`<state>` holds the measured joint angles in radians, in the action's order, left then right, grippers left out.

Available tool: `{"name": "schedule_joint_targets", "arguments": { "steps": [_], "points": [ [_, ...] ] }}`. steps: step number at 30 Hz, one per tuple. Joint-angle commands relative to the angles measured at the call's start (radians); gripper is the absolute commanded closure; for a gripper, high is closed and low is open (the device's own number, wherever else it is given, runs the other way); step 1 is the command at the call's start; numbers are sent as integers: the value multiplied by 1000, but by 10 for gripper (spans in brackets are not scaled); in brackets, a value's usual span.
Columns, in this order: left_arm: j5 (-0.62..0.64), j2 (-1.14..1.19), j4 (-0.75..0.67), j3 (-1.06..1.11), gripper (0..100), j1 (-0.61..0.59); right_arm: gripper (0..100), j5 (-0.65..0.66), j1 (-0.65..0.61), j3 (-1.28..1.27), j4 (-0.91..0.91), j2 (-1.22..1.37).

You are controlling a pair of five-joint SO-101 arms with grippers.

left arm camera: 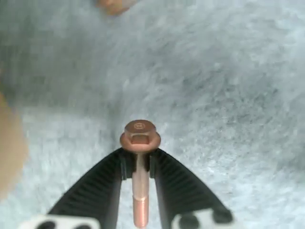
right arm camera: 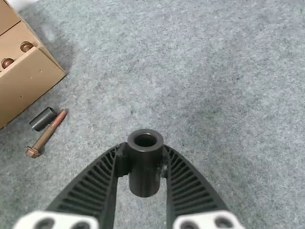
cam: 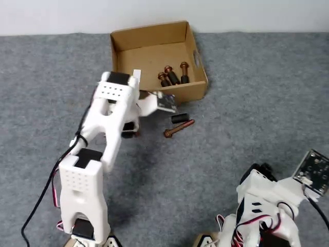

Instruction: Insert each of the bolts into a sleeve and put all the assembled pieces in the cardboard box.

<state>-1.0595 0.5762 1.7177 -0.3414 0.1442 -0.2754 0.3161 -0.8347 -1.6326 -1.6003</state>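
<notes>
Mating the two held parts is, as we judge it, the step in hand. Our left claw (left arm camera: 139, 156) is pinched narrow on the shank of a bolt (left arm camera: 139, 134), with the flanged head just past the tips and the threaded end running back between the fingers. Our right claw (right arm camera: 144, 152) clamps a black sleeve (right arm camera: 144, 169) by its sides, its open bore facing that wrist's camera. In the high view the left arm is stretched out just in front of the cardboard box (cam: 191, 91), and the right arm sits well apart at the near edge. We would therefore bring the two together over the grey carpet (cam: 241, 128). To do it well, we should put bore and shank on one line before closing the gap, and lead with the threaded tip, not the head. We should then push slowly, since a slanted start could jam the thread on the rim or slide the bolt through its grip. Three assembled pieces (cam: 174, 75) already lie in the box. A loose bolt (cam: 179, 128) and a loose sleeve (cam: 179, 118) wait just beside each other near its front wall.
</notes>
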Motion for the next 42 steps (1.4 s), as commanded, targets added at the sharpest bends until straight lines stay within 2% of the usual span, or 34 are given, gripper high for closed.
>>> {"name": "schedule_joint_targets", "arguments": {
  "steps": [1,8,14,23,28,33,39,42],
  "points": [
    [114,-137,35,-22,995,-35,991,11,-31,8,24,2],
    [207,-577,26,229,995,-3,991,8,-199,-3,54,2],
    [399,-907,20,427,995,5,991,11,-246,-77,97,2],
    [655,-1267,-37,641,994,17,991,12,-383,-164,166,2],
    [666,-1471,-51,797,994,32,991,12,-430,-209,168,-1],
    [669,-1723,-210,1001,994,23,991,12,-492,-222,194,1],
    [672,-2130,-459,1260,994,31,991,12,-607,-259,239,1],
    [701,-2295,-519,1377,994,23,991,12,-641,-272,265,1]
  ]
}}
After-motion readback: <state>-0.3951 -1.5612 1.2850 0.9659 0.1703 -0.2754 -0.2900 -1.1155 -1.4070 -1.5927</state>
